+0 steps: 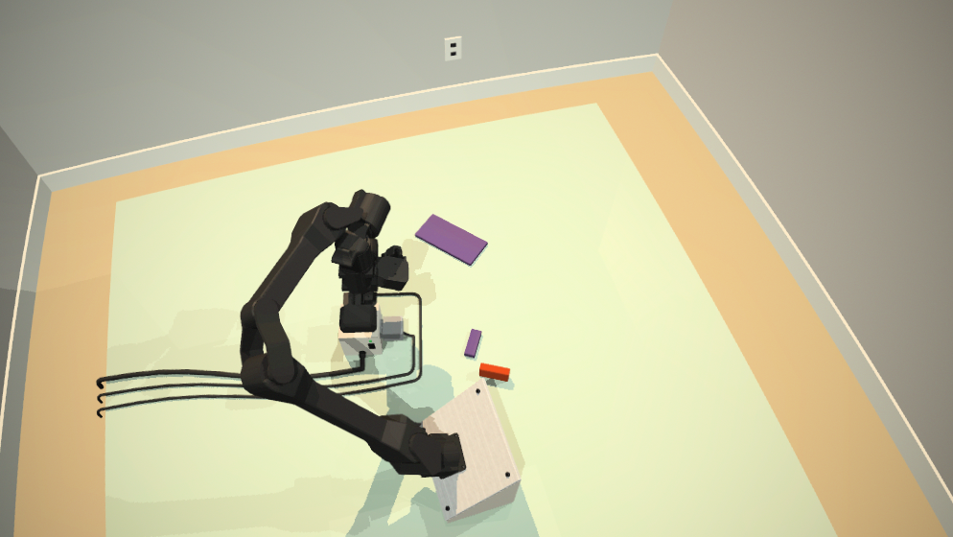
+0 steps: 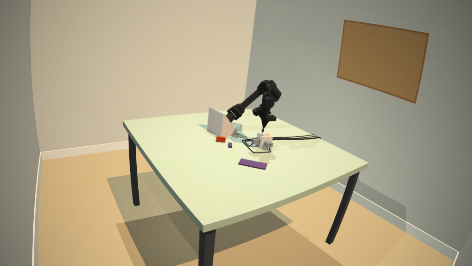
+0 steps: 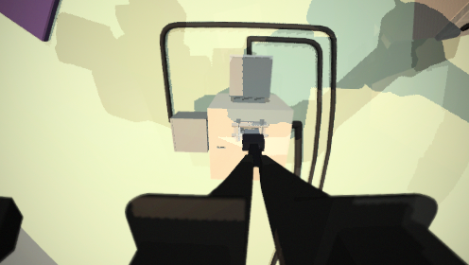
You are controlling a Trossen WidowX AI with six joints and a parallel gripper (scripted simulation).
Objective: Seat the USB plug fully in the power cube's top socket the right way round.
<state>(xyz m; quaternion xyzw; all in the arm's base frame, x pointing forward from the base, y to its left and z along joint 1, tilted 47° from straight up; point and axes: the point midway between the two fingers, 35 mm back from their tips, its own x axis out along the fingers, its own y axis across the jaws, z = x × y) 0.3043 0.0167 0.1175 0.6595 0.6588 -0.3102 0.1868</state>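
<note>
The power cube (image 1: 359, 344) (image 2: 264, 141) (image 3: 279, 163) is a pale block on the table. The small black USB plug (image 3: 253, 142) is over the middle of the cube's top in the wrist view, with the light outline of the top socket (image 3: 250, 127) just beyond it. My gripper (image 3: 254, 161) (image 2: 262, 128) points down above the cube and is shut on the plug. In the exterior view the fingertips and plug are at the cube's top. The plug's metal end is mostly hidden, so its depth and which way round it is cannot be told.
Grey adapters (image 3: 189, 133) (image 3: 257, 78) sit on two sides of the cube. Black cables (image 1: 420, 333) loop around it and run left. A large purple slab (image 1: 451, 239) (image 2: 252, 164), a small purple block (image 1: 473, 342), an orange block (image 1: 494, 372) and a pale wedge (image 1: 490, 440) are on the table.
</note>
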